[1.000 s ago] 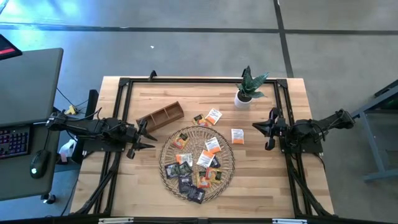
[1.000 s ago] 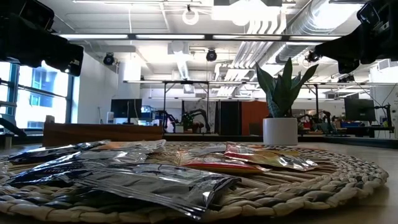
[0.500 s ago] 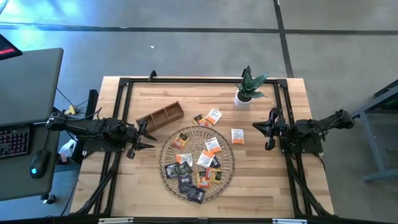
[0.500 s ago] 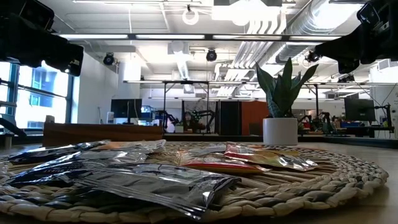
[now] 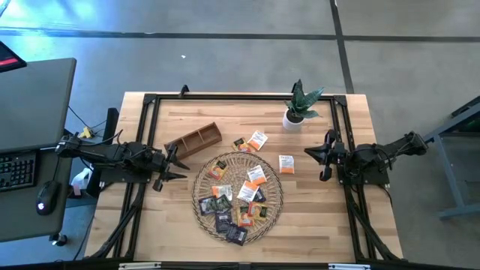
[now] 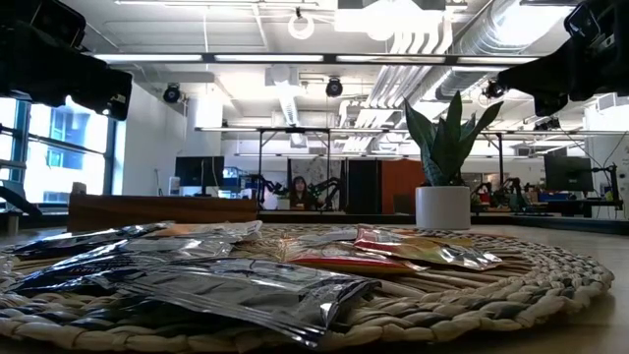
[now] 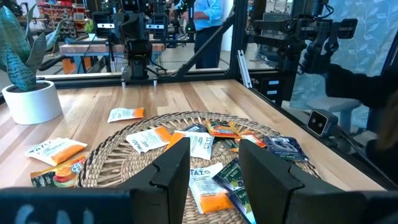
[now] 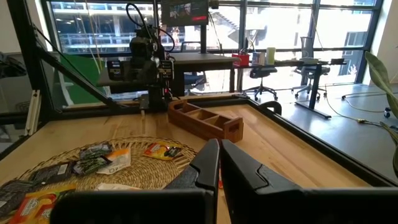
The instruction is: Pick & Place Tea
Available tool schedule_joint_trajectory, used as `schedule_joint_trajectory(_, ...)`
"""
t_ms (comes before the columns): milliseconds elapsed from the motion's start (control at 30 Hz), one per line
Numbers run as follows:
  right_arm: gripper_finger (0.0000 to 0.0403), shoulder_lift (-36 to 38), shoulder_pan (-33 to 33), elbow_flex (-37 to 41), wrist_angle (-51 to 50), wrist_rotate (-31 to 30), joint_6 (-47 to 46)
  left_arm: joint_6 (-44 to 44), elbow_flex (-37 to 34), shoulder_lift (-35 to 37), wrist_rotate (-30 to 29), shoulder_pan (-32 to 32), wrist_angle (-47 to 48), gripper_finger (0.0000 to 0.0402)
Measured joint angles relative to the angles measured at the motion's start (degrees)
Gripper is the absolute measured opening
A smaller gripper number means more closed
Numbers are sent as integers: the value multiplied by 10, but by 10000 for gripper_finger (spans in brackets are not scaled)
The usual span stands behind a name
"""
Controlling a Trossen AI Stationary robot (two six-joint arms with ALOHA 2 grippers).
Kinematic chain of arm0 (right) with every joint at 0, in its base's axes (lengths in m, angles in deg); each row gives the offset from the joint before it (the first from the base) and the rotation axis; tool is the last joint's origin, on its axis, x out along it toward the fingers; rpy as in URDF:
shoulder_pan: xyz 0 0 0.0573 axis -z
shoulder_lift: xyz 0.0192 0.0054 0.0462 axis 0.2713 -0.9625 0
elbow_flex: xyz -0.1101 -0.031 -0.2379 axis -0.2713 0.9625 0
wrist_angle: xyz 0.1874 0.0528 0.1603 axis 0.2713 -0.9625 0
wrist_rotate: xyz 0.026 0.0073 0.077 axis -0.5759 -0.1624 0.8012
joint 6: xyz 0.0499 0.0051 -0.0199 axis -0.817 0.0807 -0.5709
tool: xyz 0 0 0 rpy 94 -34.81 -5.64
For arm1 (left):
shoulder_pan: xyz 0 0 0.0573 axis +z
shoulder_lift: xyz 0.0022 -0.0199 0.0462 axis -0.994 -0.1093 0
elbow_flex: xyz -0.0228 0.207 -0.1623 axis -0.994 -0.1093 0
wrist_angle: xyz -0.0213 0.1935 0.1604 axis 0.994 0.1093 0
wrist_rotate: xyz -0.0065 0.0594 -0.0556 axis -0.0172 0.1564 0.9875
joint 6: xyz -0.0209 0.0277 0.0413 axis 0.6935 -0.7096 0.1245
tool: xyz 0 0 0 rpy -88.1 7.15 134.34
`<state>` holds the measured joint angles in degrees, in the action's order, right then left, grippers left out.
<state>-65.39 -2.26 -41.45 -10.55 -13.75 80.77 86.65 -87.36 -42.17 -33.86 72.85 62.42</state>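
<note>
Pale wooden planks make up the bench (image 5: 315,225), framed by a black rail, with a workshop of other rigs beyond it. At its middle sits a round wicker tray (image 5: 201,204) heaped with most of the tea sachets (image 5: 241,196), white-and-orange ones mixed with dark ones; a few more lie on the bare wood just beyond the tray, toward a potted plant (image 5: 299,106). A brown wooden box (image 5: 193,140) with compartments stands beside the tray on the left.

Neither arm is at work. The left claw (image 5: 174,163) waits at the left edge with its fingers spread; the right claw (image 8: 219,163) waits at the right edge, fingers pressed nearly together and pinching nothing.

Such sachets are probably very light, thin and slick, and lie flat and overlapping, so they may slide or lift in pairs. A loose one on the wood, pinched by a raised edge, looks the easiest hold.
</note>
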Motion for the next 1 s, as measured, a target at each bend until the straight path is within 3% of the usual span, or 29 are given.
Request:
schedule_joint_trajectory(667,12,0,0,0,12,12,3,2,0,0,-15,0,-13,135)
schedule_joint_trajectory(800,12,0,0,0,5,46,-6,66,0,0,-11,0,-16,135)
schedule_joint_trajectory(1000,12,0,0,0,-5,56,10,75,0,0,-77,0,-58,135)
